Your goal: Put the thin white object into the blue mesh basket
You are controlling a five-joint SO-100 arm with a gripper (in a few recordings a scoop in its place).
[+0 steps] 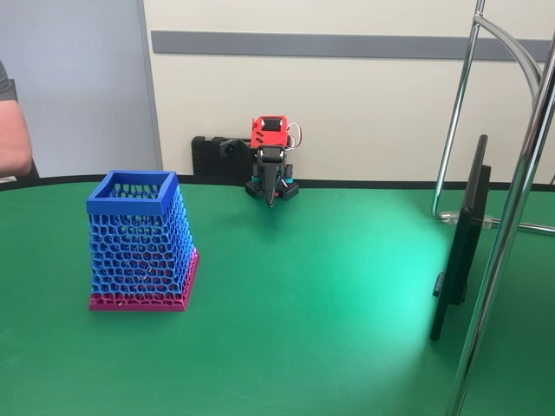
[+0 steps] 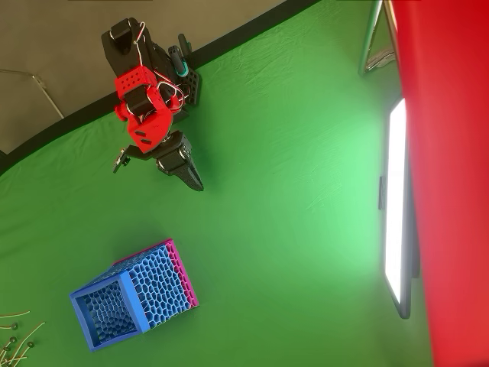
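I can read no writing or brand on anything around me; what I count is one basket (image 1: pixel 139 243), blue mesh with a solid blue rim and a magenta base, standing upright on the green table (image 1: pixel 303 303) well apart from my gripper (image 1: pixel 271 201), to its left and nearer the camera in the fixed view. My gripper (image 2: pixel 195 182) hangs folded close to my base with its two dark fingers drawn to a point and nothing between them. In the overhead view about four thin pale strips (image 2: pixel 15 336) lie together at the table's edge, beyond the basket (image 2: pixel 134 294) from me, too small to say which is the white strip
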